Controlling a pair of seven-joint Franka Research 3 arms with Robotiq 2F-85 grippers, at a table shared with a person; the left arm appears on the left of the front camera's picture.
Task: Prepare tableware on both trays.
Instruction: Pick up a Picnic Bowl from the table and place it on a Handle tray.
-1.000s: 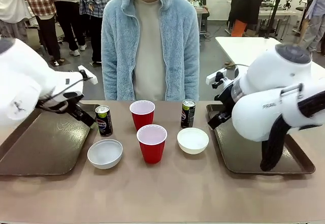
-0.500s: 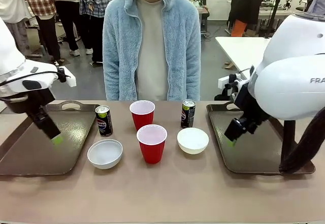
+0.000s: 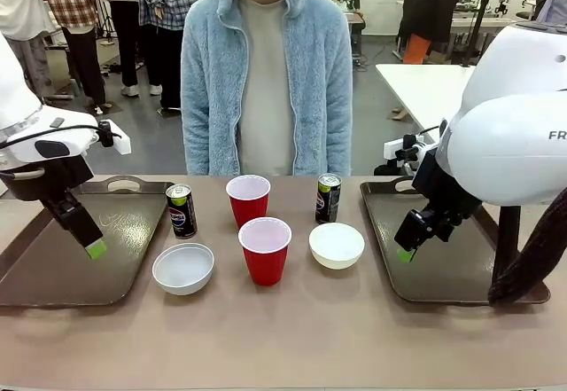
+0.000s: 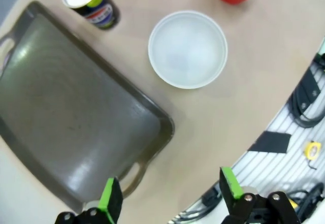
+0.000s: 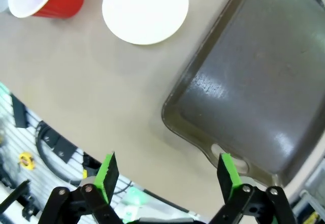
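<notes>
Beneath the left jaws lies the left tray (image 3: 53, 267), bare. The jaws stand wide apart over it and hold nothing. The right jaws hang the same way, apart and empty, over the inner part of the right tray (image 3: 461, 267), which is bare too.

Between the two pairs of jaws, on the open worktop (image 3: 283, 338), stands all the tableware. None of it is on a tray, so I judge this to be the opening step, the reach for a first piece, with the whole task ahead.

Nearest the left jaws, just past that tray's inner rim, is the left bowl (image 3: 183, 268). The left can (image 3: 182, 211) stands upright a little beyond it. Nearest the right jaws is the right bowl (image 3: 337, 245), with the right can (image 3: 328, 199) behind it. The two red cups sit midway between the jaws, the near cup (image 3: 265, 251) in front of the far cup (image 3: 248, 199), close together but apart.

The next move probably calls for each arm to swing inward off its tray and come down on its nearest piece. A bowl would need a pinch on the rim — one finger inside, one outside. The cups look light and could tip.

Counted: two trays, two bowls, two cans and two cups — one of each piece per tray. A person (image 3: 263, 72) stands at the far side of the worktop.
</notes>
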